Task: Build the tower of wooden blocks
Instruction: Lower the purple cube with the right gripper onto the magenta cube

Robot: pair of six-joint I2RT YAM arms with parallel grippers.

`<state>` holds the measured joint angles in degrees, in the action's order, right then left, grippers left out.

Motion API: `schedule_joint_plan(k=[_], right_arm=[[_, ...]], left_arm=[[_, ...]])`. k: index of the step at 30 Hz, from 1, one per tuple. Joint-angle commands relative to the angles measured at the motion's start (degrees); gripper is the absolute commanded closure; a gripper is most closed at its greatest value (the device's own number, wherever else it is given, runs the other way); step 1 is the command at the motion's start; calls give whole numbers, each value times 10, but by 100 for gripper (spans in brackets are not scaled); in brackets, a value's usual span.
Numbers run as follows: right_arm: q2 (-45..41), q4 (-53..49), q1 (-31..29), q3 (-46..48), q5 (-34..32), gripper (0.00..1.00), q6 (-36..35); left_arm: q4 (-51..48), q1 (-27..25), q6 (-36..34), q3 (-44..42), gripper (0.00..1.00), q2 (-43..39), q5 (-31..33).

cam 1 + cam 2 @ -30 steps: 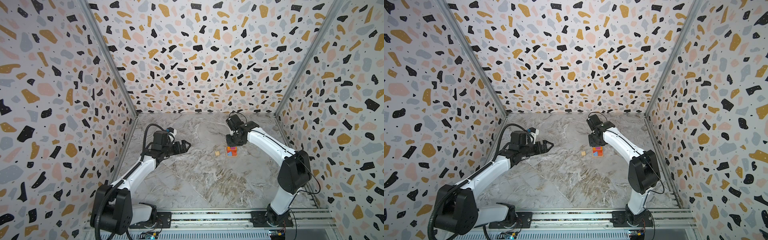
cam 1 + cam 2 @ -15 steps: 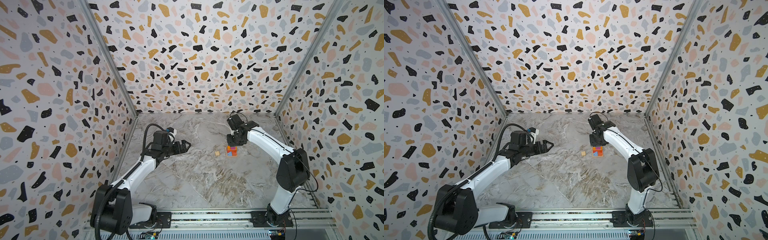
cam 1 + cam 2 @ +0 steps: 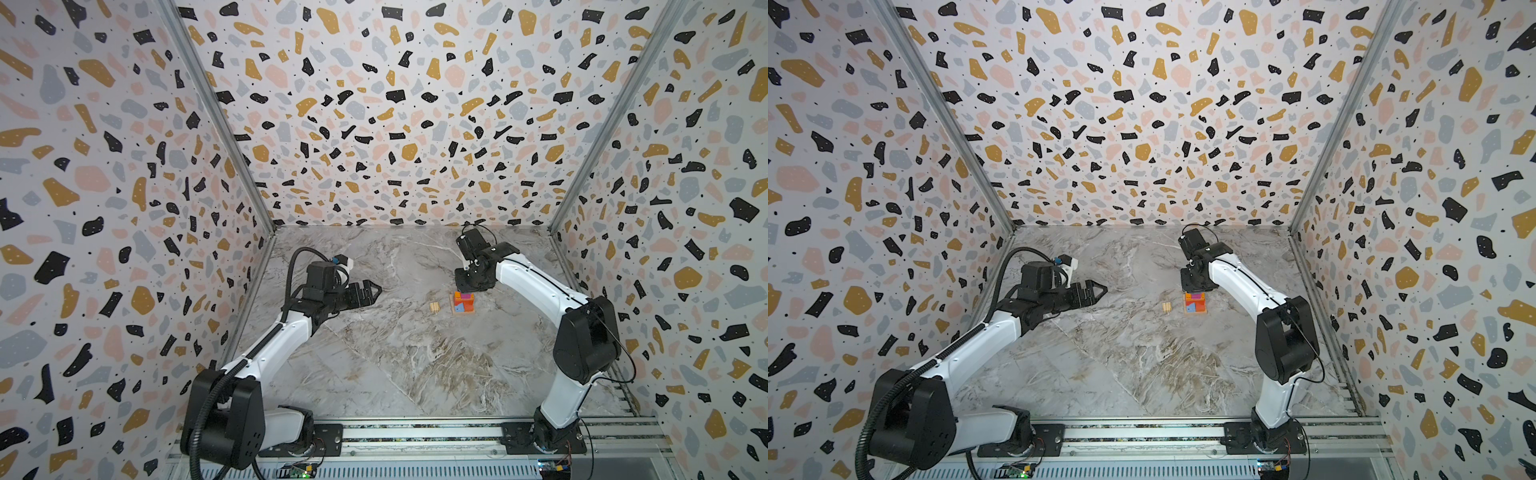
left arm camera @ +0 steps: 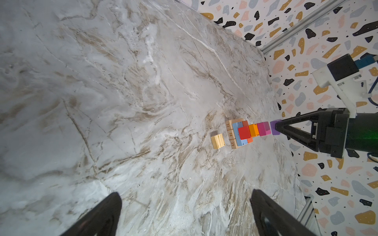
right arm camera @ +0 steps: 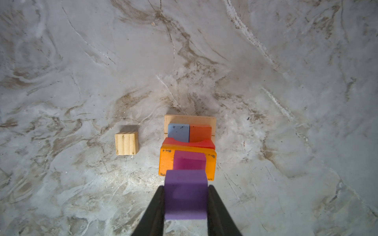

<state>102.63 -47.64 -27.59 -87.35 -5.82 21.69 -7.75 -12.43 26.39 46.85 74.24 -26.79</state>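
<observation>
**Purple cube held over the tower**

The left claw hangs wide and empty above the tabletop. A loose tan cube lies just left of the tower. The right claw pinches a purple cube above the tower's magenta block.

Both top views look down from high at the whole tabletop. The left wrist camera sees the tower from afar; the right one looks down from close above it.
</observation>
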Motion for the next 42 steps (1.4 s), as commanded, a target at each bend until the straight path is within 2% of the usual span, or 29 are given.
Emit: schedule_joint_plan(k=[1, 42], right_arm=[[-3, 0, 2, 5, 2, 74, -3], [0, 15, 8, 12, 6, 73, 7]], left_arm=[[16, 2, 1, -6, 0, -10, -9], [14, 2, -1, -6, 0, -11, -8]])
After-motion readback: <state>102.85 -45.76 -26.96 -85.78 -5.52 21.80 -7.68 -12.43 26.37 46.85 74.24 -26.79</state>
